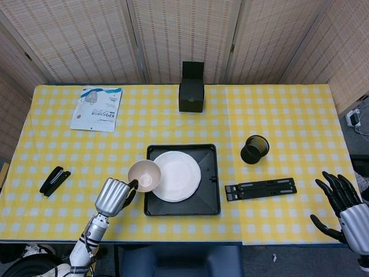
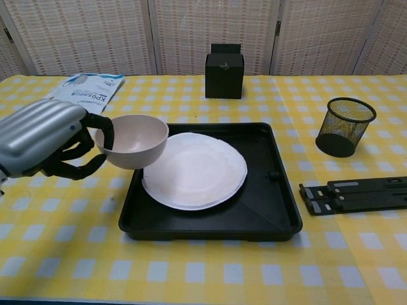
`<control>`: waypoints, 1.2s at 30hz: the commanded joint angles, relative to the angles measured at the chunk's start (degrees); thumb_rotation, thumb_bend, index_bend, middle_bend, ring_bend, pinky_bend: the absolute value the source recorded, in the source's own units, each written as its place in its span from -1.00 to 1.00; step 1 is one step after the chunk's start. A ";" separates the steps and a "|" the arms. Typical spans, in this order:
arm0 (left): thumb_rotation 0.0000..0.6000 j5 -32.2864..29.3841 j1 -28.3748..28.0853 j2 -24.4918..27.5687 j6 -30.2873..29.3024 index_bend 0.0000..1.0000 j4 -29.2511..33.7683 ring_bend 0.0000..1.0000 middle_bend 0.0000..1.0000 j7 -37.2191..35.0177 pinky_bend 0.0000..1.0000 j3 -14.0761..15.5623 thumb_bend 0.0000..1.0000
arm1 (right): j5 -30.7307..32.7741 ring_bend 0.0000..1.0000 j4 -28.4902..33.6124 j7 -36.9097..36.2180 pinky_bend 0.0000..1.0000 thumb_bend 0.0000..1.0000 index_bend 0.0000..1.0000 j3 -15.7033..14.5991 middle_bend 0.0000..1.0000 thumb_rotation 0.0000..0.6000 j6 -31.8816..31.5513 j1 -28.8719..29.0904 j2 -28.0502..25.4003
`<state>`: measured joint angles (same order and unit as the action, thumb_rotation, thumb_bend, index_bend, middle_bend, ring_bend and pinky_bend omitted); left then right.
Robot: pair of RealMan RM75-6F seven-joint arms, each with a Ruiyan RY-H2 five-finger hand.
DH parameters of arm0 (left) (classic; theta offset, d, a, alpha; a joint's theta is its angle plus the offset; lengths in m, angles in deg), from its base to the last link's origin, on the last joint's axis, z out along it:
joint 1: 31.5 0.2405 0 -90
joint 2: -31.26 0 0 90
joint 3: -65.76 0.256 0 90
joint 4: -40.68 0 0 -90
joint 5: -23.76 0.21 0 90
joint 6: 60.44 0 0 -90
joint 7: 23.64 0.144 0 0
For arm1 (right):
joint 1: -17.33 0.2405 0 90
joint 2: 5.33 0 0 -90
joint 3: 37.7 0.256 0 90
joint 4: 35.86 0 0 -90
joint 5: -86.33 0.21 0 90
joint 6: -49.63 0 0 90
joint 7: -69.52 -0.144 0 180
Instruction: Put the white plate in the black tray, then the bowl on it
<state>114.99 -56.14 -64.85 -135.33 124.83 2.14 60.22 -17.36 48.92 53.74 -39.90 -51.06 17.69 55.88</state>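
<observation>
Yellow-checked tabletop [image 1: 277, 133], white plate [image 1: 179, 176] lying in the black tray [image 1: 210, 151], left hand [image 1: 114, 195] clamped on the bowl [image 1: 144, 175] over the tray's left edge, right hand [image 1: 340, 202] spread, holding nothing, at the near right.

White plate [image 2: 197, 171] lies in black tray [image 2: 280, 216] — pinkish bowl [image 2: 132, 141] above tray's left edge

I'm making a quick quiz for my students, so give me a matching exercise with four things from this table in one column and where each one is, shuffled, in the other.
Things:
1. white plate
2. bowl
3. mesh pen cup
4. stapler

Places:
A. held by the left hand above the tray's left edge
B. lying in the black tray
C. on the table near its left edge
D. standing on the table to the right of the tray

Pairs: 1-B, 2-A, 3-D, 4-C
</observation>
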 commanded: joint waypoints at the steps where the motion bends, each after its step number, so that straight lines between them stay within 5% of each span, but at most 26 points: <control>1: 1.00 -0.31 -3.30 -4.14 3.04 0.34 -3.17 1.00 1.00 0.43 1.00 -1.70 0.10 | 0.00 -1.00 0.06 -0.34 -1.00 -0.38 -1.00 -0.07 -1.00 1.00 -0.18 -0.06 -0.17; 12: 1.00 -4.24 -10.43 -12.32 7.95 0.34 -13.45 1.00 1.00 -1.82 1.00 -6.73 0.11 | 2.14 -1.00 -0.59 -2.86 -1.00 -0.38 -1.00 0.57 -1.00 1.00 -1.48 -1.01 -0.91; 27: 1.00 -5.82 -13.98 -19.04 8.85 0.33 -24.73 1.00 1.00 -5.80 1.00 -6.11 0.11 | 2.93 -1.00 -1.20 -4.44 -1.00 -0.38 -1.00 1.17 -1.00 1.00 -2.94 -1.89 -1.38; 30: 1.00 -6.07 -14.03 -18.72 9.24 0.19 -24.37 1.00 1.00 -6.54 1.00 -5.53 0.06 | 3.08 -1.00 -1.28 -4.58 -1.00 -0.38 -1.00 1.27 -1.00 1.00 -3.16 -2.07 -1.32; 36: 1.00 -6.42 -13.95 -17.06 8.98 -0.31 -21.09 1.00 1.00 -5.39 1.00 -5.00 -0.35 | 2.80 -1.00 -1.12 -4.39 -1.00 -0.38 -1.00 1.20 -1.00 1.00 -3.14 -2.17 -1.31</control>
<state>108.73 -70.12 -82.32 -126.23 103.05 -3.65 55.07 -14.54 47.79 49.33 -38.68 -54.19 15.53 54.56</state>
